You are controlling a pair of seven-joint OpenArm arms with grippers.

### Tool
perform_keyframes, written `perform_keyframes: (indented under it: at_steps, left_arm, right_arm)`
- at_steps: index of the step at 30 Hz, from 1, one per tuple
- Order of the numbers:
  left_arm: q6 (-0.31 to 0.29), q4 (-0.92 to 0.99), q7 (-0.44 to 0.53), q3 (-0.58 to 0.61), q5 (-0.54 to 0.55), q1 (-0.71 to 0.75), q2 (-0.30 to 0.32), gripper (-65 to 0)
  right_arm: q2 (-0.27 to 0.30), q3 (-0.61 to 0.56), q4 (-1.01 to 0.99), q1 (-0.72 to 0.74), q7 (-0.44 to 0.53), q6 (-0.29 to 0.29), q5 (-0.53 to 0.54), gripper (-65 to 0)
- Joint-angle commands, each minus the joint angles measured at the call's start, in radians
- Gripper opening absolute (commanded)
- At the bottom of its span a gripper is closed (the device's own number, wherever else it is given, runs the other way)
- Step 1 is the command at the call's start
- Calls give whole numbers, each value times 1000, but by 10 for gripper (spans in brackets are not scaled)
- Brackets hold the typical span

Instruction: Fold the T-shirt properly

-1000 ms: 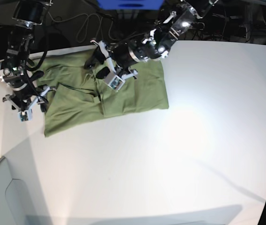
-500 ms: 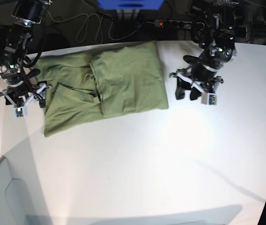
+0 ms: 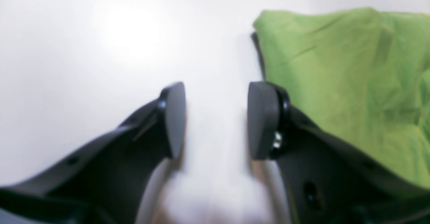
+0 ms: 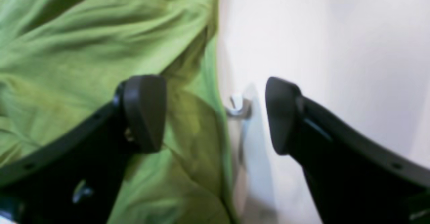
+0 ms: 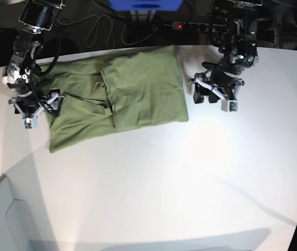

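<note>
The T-shirt lies partly folded on the white bench, with one half turned over the other so a doubled panel sits on the side nearer the left gripper and a single rumpled layer spreads toward the right gripper. The left gripper hangs over bare bench just beside the shirt's folded edge, apart from the cloth; its jaws stand apart and nothing is between them. In the left wrist view the gripper shows only white bench in its gap, while the shirt lies off to one side of it, its corner just ahead of the nearer fingertip. The right gripper sits at the opposite edge of the shirt, also with its jaws wide apart and holding nothing. In the right wrist view the gripper straddles the hem: one fingertip is over the wrinkled cloth and the other is over bare bench, with the shirt's edge running between them. Whether that fingertip touches the cloth cannot be told from the blurred picture. Behind both arms, cables and a power strip lie beyond the bench's far edge.
</note>
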State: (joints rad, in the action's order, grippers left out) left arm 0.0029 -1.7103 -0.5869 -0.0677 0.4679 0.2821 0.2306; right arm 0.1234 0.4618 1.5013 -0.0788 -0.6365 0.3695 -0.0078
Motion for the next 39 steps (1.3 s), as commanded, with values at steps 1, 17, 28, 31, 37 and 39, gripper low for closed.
perform_keyframes:
  at_steps: [1, 17, 28, 31, 37, 39]
  left_arm:
    - [-2, -14, 15, -2, 9, -7, 6, -360]
    - [-2, -14, 12, -2, 9, -1, 6, -360]
    - [-2, -14, 6, -7, 9, 1, 6, -360]
    - [-2, -14, 6, -7, 9, 1, 6, -360]
    - [-2, -10, 6, -7, 9, 1, 6, -360]
    - [-2, 11, 6, -4, 9, 1, 6, -360]
  right_arm:
    - [5, 1, 15, 9, 19, 7, 6, -204]
    - [-49, 59, 158, -13, 8, 9, 6, -204]
    - [-52, 35, 6, 3, 22, 9, 1, -204]
    - [-52, 35, 8, 0, 22, 9, -1, -204]
    - [-52, 28, 9, -36, 20, 9, -2, -210]
    - [-54, 27, 12, -57, 20, 9, -1, -211]
